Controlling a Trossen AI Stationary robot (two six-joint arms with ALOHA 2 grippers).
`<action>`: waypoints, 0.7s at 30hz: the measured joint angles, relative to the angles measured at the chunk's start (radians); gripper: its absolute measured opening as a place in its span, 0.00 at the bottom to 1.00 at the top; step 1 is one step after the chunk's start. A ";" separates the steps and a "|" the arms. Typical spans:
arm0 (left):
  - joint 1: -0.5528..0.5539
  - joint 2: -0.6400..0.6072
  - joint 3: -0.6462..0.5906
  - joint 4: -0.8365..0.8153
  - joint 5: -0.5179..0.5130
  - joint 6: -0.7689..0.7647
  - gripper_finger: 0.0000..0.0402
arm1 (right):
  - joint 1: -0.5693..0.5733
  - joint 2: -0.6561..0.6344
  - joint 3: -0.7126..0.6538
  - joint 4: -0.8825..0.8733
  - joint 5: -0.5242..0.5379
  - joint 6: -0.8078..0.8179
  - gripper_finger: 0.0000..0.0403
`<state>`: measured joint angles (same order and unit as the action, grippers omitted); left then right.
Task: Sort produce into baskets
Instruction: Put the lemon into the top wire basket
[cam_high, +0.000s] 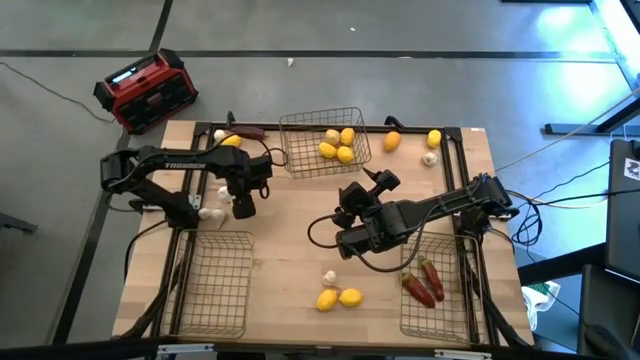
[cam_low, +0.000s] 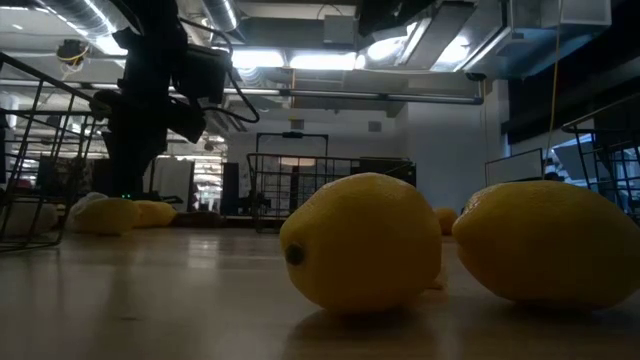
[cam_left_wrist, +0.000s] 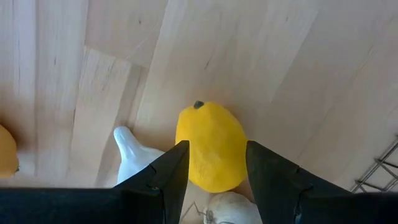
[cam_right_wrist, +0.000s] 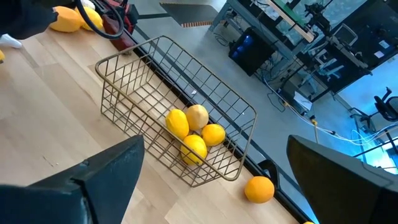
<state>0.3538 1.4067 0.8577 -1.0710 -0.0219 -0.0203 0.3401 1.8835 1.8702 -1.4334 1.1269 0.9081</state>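
So far the sorting is partly done. The top-centre basket (cam_high: 325, 143) holds four yellow and orange fruits (cam_high: 338, 146), and the lower-right basket (cam_high: 436, 285) holds dark red chilies (cam_high: 424, 281); the lower-left basket (cam_high: 212, 283) looks bare. Left on the table (cam_high: 290, 240) are two lemons and a garlic bulb (cam_high: 329, 278) at lower centre, fruit and garlic along the upper right edge, and a cluster at upper left.

At centre left, the left gripper (cam_left_wrist: 217, 171) points down with its jaws half open above a lemon (cam_left_wrist: 211, 146) lying on the table between garlic bulbs; it is not gripped yet. At centre, the right gripper (cam_high: 352, 210) hangs above the table, jaws wide and holding nothing.
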 joint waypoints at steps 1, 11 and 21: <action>0.000 0.000 0.000 -0.001 0.000 0.004 0.39 | 0.000 0.000 0.000 0.000 0.001 0.000 0.97; -0.015 0.000 0.000 -0.019 0.000 0.038 0.15 | 0.000 0.000 0.000 0.000 0.005 0.000 0.97; -0.014 0.000 0.000 0.005 0.000 0.018 0.10 | 0.000 0.000 0.000 0.000 0.007 0.001 0.97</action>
<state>0.3402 1.4067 0.8577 -1.0664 -0.0219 -0.0020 0.3401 1.8835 1.8702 -1.4338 1.1343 0.9089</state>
